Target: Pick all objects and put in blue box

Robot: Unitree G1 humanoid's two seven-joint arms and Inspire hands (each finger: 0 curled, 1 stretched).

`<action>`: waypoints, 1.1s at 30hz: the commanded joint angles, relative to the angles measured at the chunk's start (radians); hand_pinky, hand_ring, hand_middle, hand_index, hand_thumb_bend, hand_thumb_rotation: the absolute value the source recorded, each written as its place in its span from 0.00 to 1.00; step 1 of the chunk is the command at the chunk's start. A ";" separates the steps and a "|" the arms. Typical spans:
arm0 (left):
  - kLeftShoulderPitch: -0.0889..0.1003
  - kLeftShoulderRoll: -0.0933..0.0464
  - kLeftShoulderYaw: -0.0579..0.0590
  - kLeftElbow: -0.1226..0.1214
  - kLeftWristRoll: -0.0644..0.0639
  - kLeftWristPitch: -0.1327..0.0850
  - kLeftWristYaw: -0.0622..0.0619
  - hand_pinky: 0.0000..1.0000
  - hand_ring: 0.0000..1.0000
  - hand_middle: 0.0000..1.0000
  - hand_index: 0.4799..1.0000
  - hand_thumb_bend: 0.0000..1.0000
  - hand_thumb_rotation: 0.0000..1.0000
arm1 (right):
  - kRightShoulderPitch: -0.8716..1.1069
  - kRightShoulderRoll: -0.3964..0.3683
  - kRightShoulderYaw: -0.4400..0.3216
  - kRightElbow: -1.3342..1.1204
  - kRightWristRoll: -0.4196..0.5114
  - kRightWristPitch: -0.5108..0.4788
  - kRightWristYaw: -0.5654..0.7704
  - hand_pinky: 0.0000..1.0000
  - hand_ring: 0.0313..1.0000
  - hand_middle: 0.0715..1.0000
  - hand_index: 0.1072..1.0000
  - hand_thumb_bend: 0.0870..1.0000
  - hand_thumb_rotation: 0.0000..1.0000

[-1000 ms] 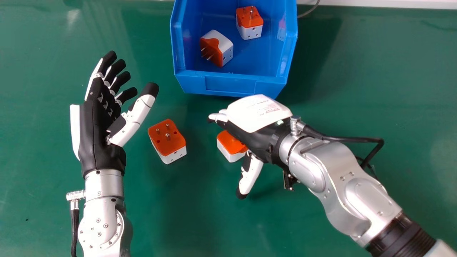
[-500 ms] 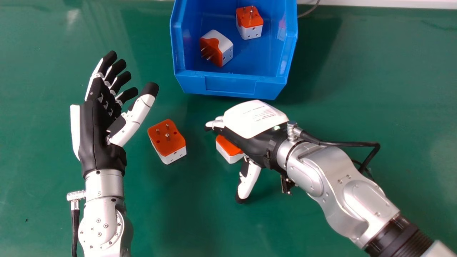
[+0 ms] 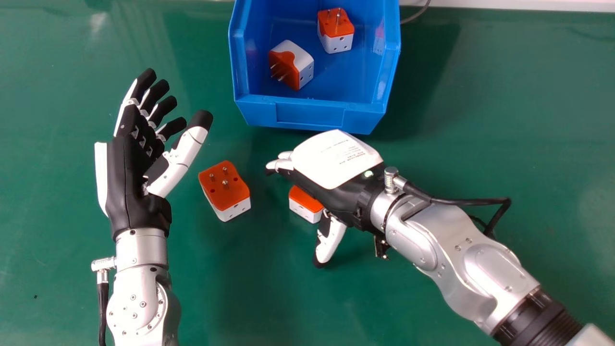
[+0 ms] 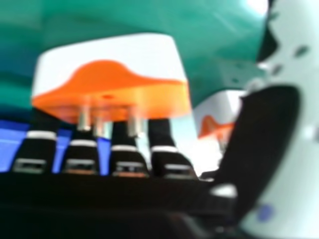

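Observation:
In the head view my right hand (image 3: 331,168) is held over an orange-and-white plug adapter (image 3: 306,204), partly covering it, fingers straight and thumb apart. The right hand view has that adapter (image 4: 112,84) close before my open right hand (image 4: 269,144), its pins toward the palm. A second adapter (image 3: 226,190) lies pins up on the table, between the hands. My left hand (image 3: 129,173) rests open at the left, palm empty. Two more adapters, one tipped with pins sideways (image 3: 291,65), one pins up (image 3: 335,30), are inside the blue box (image 3: 310,113).
The green table (image 3: 504,120) extends around the box, which stands at the far middle. A grey cable (image 3: 417,14) runs by the box's far right side. My right forearm crosses the lower right of the head view.
My right hand has shifted slightly left in the head view, and the adapter beneath it has turned a little. The left hand holds nearly still.

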State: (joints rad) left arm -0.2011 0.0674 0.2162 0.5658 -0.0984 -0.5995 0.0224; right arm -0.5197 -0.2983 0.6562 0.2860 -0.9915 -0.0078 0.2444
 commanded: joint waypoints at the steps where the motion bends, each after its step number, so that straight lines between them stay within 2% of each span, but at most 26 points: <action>1: -0.001 0.005 -0.006 -0.024 0.006 -0.012 -0.003 0.76 0.84 0.87 0.75 0.74 0.30 | -0.025 -0.001 0.007 -0.015 -0.031 0.008 -0.021 0.58 0.70 0.75 0.73 0.74 0.12; 4: 0.000 -0.003 -0.002 -0.030 -0.014 -0.006 -0.015 0.76 0.84 0.87 0.75 0.74 0.30 | -0.026 0.004 0.011 -0.009 -0.057 0.015 -0.040 0.58 0.70 0.75 0.73 0.74 0.12; 6: 0.002 -0.003 -0.003 -0.034 -0.014 -0.004 -0.015 0.76 0.84 0.87 0.75 0.74 0.30 | -0.029 0.010 0.011 -0.004 -0.060 0.018 -0.033 0.58 0.70 0.75 0.73 0.74 0.12; 7: 0.003 -0.002 -0.003 -0.034 -0.012 -0.005 -0.015 0.76 0.84 0.87 0.75 0.74 0.30 | -0.032 0.012 0.012 0.002 -0.060 0.018 -0.032 0.52 0.63 0.69 0.68 0.68 0.10; 10: 0.003 0.003 -0.005 -0.032 -0.001 -0.007 -0.008 0.76 0.84 0.87 0.75 0.74 0.30 | -0.041 0.016 0.012 0.016 -0.051 0.014 -0.034 0.52 0.63 0.69 0.68 0.68 0.10; 12: 0.001 0.002 -0.004 -0.029 -0.007 -0.010 -0.011 0.76 0.84 0.87 0.75 0.74 0.30 | -0.040 0.016 0.008 0.020 -0.045 0.005 -0.050 0.52 0.63 0.69 0.68 0.68 0.10; 13: 0.001 0.000 -0.003 -0.030 -0.017 -0.008 -0.019 0.76 0.84 0.87 0.75 0.74 0.30 | -0.038 0.015 0.006 0.022 -0.043 0.001 -0.060 0.52 0.63 0.69 0.68 0.68 0.10; 14: 0.001 0.000 -0.002 -0.030 -0.021 -0.005 -0.021 0.76 0.84 0.87 0.75 0.74 0.30 | -0.038 0.016 0.005 0.025 -0.041 -0.001 -0.069 0.52 0.63 0.69 0.68 0.68 0.10; 15: 0.000 0.000 -0.001 -0.031 -0.023 -0.003 -0.022 0.76 0.84 0.87 0.75 0.74 0.30 | -0.037 0.018 0.002 0.028 -0.038 -0.004 -0.081 0.46 0.58 0.64 0.64 0.64 0.08; 16: 0.000 0.000 -0.001 -0.030 -0.022 -0.004 -0.022 0.76 0.84 0.87 0.75 0.74 0.30 | -0.035 0.018 -0.001 0.030 -0.034 -0.009 -0.092 0.46 0.58 0.64 0.64 0.64 0.08; 18: -0.002 0.005 -0.002 -0.025 -0.002 -0.009 -0.008 0.76 0.84 0.87 0.75 0.74 0.30 | -0.032 0.017 -0.005 0.033 -0.029 -0.020 -0.118 0.46 0.58 0.64 0.64 0.64 0.08; 19: -0.002 0.006 -0.003 -0.025 0.002 -0.009 -0.005 0.76 0.84 0.87 0.75 0.74 0.30 | -0.030 0.017 -0.005 0.033 -0.030 -0.021 -0.126 0.46 0.58 0.64 0.64 0.64 0.08; 20: -0.002 0.006 -0.003 -0.025 0.003 -0.008 -0.003 0.76 0.85 0.87 0.75 0.74 0.30 | -0.028 0.017 -0.005 0.032 -0.030 -0.022 -0.135 0.42 0.53 0.60 0.61 0.61 0.06; 23: -0.001 0.006 -0.003 -0.029 -0.007 -0.002 -0.009 0.76 0.85 0.87 0.75 0.74 0.30 | -0.023 0.017 -0.006 0.030 -0.031 -0.026 -0.164 0.42 0.53 0.60 0.61 0.61 0.06; 25: 0.001 0.005 -0.003 -0.033 -0.013 0.002 -0.013 0.76 0.85 0.87 0.75 0.74 0.30 | -0.020 0.015 -0.006 0.028 -0.032 -0.029 -0.177 0.39 0.49 0.56 0.58 0.58 0.05; 27: 0.001 0.006 -0.003 -0.030 -0.014 -0.002 -0.014 0.76 0.85 0.87 0.75 0.74 0.30 | -0.018 0.017 -0.009 0.025 -0.028 -0.028 -0.179 0.39 0.49 0.56 0.58 0.58 0.05; 28: 0.000 0.007 -0.003 -0.027 -0.011 -0.005 -0.012 0.76 0.85 0.87 0.75 0.74 0.30 | -0.018 0.017 -0.010 0.023 -0.026 -0.029 -0.180 0.39 0.49 0.56 0.58 0.58 0.05; 30: -0.001 0.011 -0.003 -0.019 0.006 -0.013 -0.001 0.76 0.85 0.87 0.76 0.74 0.29 | -0.019 0.017 -0.010 0.020 -0.026 -0.025 -0.174 0.36 0.46 0.53 0.56 0.56 0.04; 33: -0.002 0.013 -0.005 -0.016 0.017 -0.013 0.007 0.76 0.85 0.87 0.76 0.74 0.29 | -0.021 0.015 -0.010 0.018 -0.025 -0.029 -0.172 0.36 0.46 0.53 0.56 0.56 0.04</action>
State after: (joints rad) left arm -0.2005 0.0710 0.2171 0.5598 -0.0958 -0.5960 0.0259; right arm -0.5339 -0.2835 0.6608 0.3246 -1.0255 -0.0319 0.0852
